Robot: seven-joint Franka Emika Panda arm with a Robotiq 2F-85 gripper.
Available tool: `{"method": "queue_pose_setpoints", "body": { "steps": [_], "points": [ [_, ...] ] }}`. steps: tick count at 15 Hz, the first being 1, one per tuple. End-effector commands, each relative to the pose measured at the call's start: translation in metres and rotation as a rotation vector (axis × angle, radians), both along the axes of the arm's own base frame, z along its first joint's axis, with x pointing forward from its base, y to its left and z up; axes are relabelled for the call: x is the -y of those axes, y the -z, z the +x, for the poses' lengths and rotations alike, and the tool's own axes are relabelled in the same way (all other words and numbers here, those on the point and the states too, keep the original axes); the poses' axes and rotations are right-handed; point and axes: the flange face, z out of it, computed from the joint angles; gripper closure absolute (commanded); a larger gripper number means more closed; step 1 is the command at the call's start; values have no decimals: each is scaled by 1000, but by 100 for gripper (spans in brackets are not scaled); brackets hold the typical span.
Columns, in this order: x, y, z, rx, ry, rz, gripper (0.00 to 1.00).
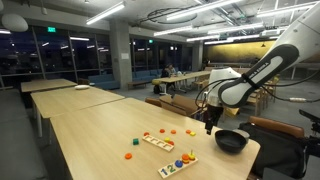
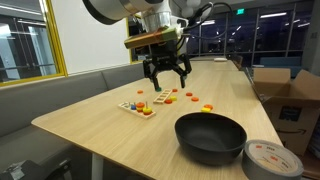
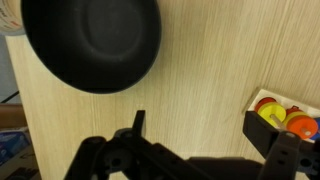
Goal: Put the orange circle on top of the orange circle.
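Observation:
Several small orange round pieces lie loose on the wooden table: one near the front and others by the gripper, also seen in an exterior view. A wooden puzzle board holds coloured pieces, and its corner with an orange and a yellow disc shows in the wrist view. My gripper hangs open and empty above the table, beside the loose pieces. In the wrist view its two fingers stand wide apart over bare wood.
A black bowl sits on the table near the gripper and fills the upper left of the wrist view. A second wooden toy board lies near the middle of the table. A tape roll lies beside the bowl. Cardboard boxes stand past the table.

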Motion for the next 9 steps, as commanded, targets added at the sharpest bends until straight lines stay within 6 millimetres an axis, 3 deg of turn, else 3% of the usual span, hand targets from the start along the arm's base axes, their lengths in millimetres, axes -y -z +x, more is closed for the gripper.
{"method": "queue_pose_setpoints", "body": {
  "steps": [1, 4, 5, 9],
  "points": [
    [3, -31, -46, 132, -119, -50, 0],
    [10, -46, -74, 206, -167, -62, 0],
    [18, -67, -53, 215, -174, -54, 0],
    [29, -91, -76, 200, -261, 29, 0]
  ]
}}
